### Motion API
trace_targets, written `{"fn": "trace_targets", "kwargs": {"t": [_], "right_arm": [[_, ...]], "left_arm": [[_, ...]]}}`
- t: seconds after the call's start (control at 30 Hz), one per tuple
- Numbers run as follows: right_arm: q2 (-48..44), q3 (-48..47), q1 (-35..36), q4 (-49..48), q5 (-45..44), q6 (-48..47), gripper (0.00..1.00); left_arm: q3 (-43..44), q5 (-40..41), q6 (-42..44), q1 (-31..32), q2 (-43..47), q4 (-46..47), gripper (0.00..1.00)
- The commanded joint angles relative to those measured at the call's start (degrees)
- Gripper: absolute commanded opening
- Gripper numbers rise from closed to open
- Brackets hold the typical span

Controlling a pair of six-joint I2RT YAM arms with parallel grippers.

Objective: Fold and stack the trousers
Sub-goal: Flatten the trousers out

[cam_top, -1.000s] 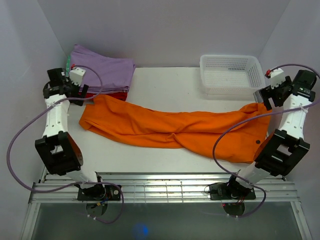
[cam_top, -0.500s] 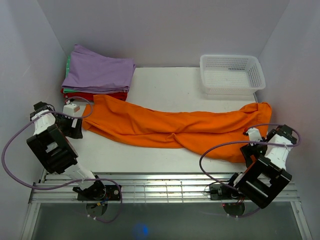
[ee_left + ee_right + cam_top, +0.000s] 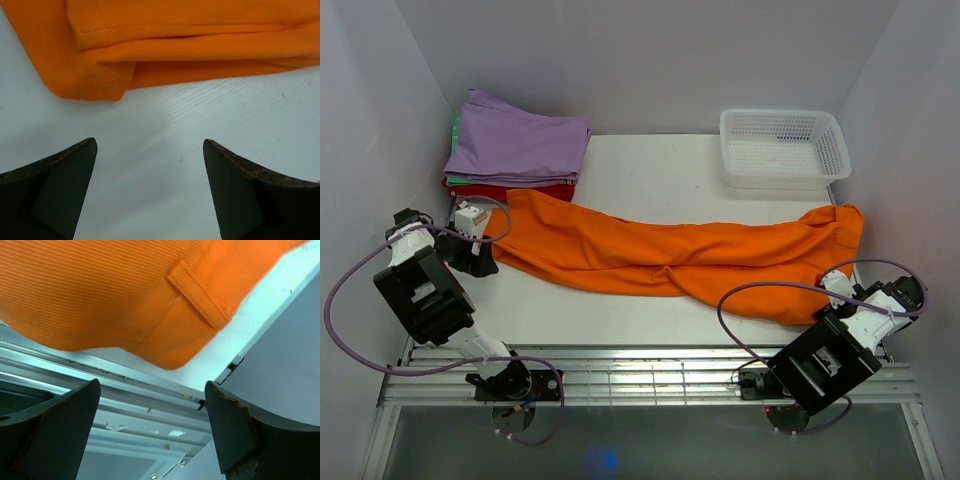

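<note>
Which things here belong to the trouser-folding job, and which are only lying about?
Belonging to the job: orange trousers; pile of folded garments, lilac on top; left end effector and right end effector, both open.
Only lying about: white basket.

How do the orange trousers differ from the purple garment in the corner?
The trousers lie unfolded, stretched nearly across the table; the purple garment is folded into a compact rectangle. The trousers are twisted and rumpled mid-length, the purple garment flat and smooth. The trousers rest directly on the table, while the purple garment tops a stack over a red garment. Both are plain soft cloth.
</note>
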State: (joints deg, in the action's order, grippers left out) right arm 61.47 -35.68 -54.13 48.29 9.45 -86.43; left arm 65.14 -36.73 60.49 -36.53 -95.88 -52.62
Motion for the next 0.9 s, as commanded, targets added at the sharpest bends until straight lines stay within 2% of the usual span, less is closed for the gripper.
{"fn": "trace_targets", "kwargs": {"t": [0.0,0.1,0.2,0.23,0.3,0.33,0.37,0.4,0.43,0.5,0.53,0.7,0.87], "right_arm": [[-0.1,1.8,-0.4,-2.2,5.0,-8.8,0.9],[-0.8,4.6,-0.3,-4.0,5.7,-12.0,0.91],[-2.4,7.8,-0.4,-8.3,6.4,-13.5,0.96],[-3.0,8.2,-0.4,-9.2,7.6,-13.8,0.93],[-3.4,8.3,-0.3,-10.1,8.9,-13.9,0.8],[-3.4,7.5,-0.4,-10.1,10.0,-13.4,0.69],[-3.2,6.9,-0.4,-10.1,10.6,-13.1,0.63],[-2.9,5.9,-0.3,-9.0,11.1,-13.0,0.56],[-1.9,3.4,-0.4,-8.1,11.8,-12.7,0.4],[-0.5,0.0,-0.4,-6.6,13.0,-11.1,0.17],[1.1,-3.9,-0.4,-5.0,13.7,-10.0,0.08],[6.5,-17.0,-0.5,1.9,15.6,-6.2,0.08],[11.5,-28.6,-0.5,8.2,17.0,-5.9,0.08]], "left_arm": [[0.1,-6.4,2.0,-0.1,1.1,2.3,0.98],[0.2,-8.1,1.7,0.0,-0.2,3.9,0.98],[0.2,-9.1,0.2,0.2,-2.1,7.2,0.96],[0.2,-8.8,-0.2,0.4,-2.8,8.0,0.95],[1.0,-7.9,-1.2,1.4,-5.2,9.1,0.91],[1.4,-7.5,-1.3,1.6,-6.0,9.2,0.89],[2.3,-6.9,-2.2,2.0,-7.2,9.6,0.85],[2.7,-7.0,-2.7,2.0,-7.7,9.6,0.7],[3.2,-7.0,-3.2,2.1,-8.0,9.6,0.6],[4.5,-6.3,-4.5,2.0,-8.3,9.2,0.46],[5.1,-6.0,-4.5,2.0,-8.1,8.3,0.35],[7.8,-4.1,-1.8,-0.2,-3.8,0.6,0.02],[15.8,-3.3,4.8,-6.3,-0.7,-10.0,0.0]]}}
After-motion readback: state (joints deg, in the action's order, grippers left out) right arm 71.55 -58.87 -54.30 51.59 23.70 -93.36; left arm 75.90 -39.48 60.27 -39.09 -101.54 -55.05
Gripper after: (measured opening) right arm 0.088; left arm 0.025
